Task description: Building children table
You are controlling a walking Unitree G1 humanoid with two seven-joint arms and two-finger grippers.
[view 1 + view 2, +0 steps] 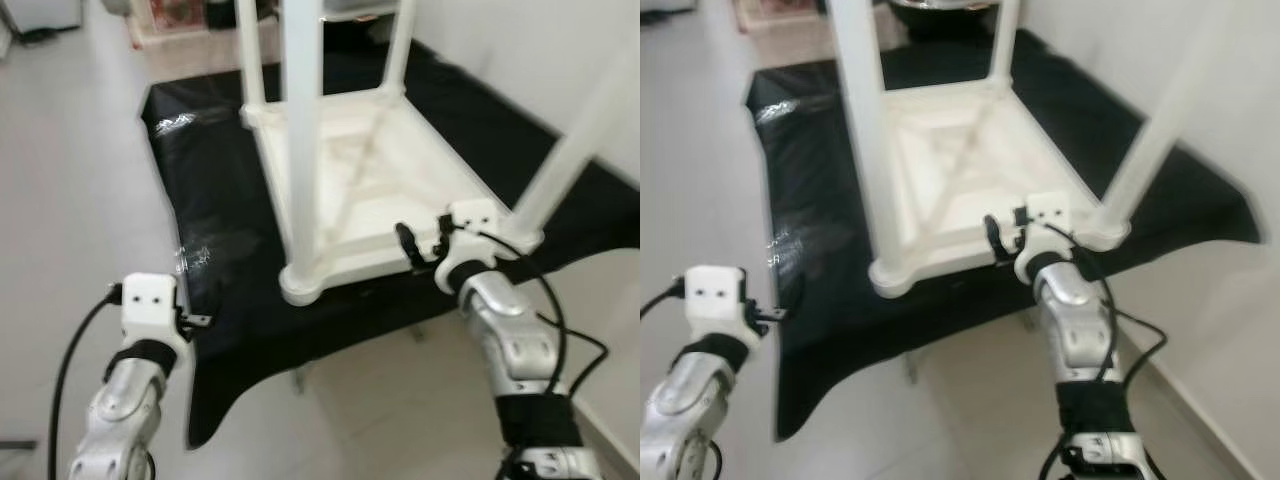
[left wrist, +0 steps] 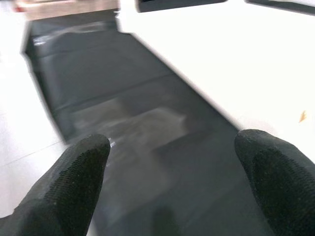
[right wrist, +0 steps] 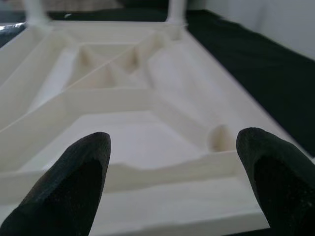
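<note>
While both pairs of fingers are spread and hold nothing, your right gripper (image 3: 172, 184) is just at the near edge of the table (image 1: 380, 170), which lies upside down on the black sheet (image 1: 220, 200), legs up. Your left gripper (image 2: 172, 187) hovers over the sheet, beside the table.

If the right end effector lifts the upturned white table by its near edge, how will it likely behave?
The table looks like hollow ribbed plastic, so probably light and stiff. Its tall legs may make it tip. The black sheet looks glossy, so it might slide.
</note>
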